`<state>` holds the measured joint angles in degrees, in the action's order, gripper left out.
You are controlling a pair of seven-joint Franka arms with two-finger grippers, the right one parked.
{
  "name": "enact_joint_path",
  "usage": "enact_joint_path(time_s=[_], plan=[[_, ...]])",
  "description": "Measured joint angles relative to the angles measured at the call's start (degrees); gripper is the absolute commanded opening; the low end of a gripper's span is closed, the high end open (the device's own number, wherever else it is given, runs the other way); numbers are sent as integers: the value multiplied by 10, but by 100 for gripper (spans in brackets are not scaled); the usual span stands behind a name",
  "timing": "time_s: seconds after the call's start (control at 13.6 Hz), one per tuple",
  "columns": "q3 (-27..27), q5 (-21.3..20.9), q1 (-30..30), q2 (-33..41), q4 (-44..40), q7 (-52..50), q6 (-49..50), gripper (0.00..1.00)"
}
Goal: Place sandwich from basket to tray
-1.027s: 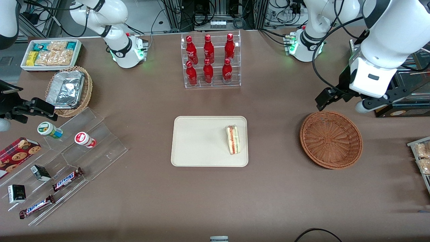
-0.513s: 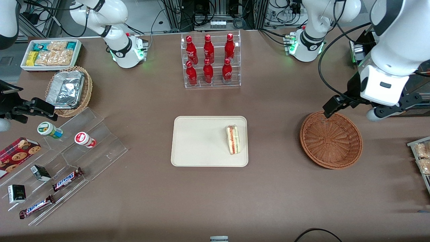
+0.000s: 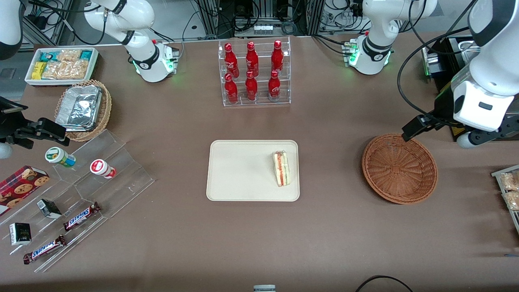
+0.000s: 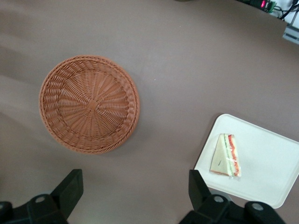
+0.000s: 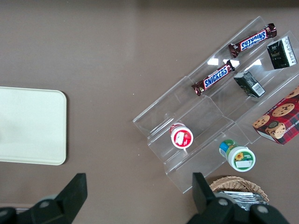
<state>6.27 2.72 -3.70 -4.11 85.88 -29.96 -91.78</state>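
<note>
The sandwich [image 3: 281,168] [image 4: 226,156], a pale wedge with red and green layers, lies on the cream tray [image 3: 243,170] [image 4: 268,175], near the tray's edge that faces the basket. The reddish-brown wicker basket [image 3: 399,168] [image 4: 88,103] holds nothing. My gripper [image 3: 446,126] [image 4: 135,191] hangs high over the table, farther from the front camera than the basket and toward the working arm's end. It is open, its black fingers [image 4: 70,186] wide apart with only bare table between them.
A clear rack of red bottles [image 3: 253,73] stands farther from the front camera than the tray. A metal tray of snacks [image 3: 509,190] sits at the working arm's end. A stepped acrylic shelf with snacks [image 3: 81,190] lies toward the parked arm's end.
My gripper has drifted away from the basket's rim toward the working arm's end of the table. The sandwich, tray and basket have not moved.
</note>
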Motion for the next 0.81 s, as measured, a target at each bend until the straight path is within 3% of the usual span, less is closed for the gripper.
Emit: enact_joint_path(time_s=[0.29,0.81], plan=[[41,0,58,18,-1,22,37,100],[32,0,62,46,1,118,112,100]])
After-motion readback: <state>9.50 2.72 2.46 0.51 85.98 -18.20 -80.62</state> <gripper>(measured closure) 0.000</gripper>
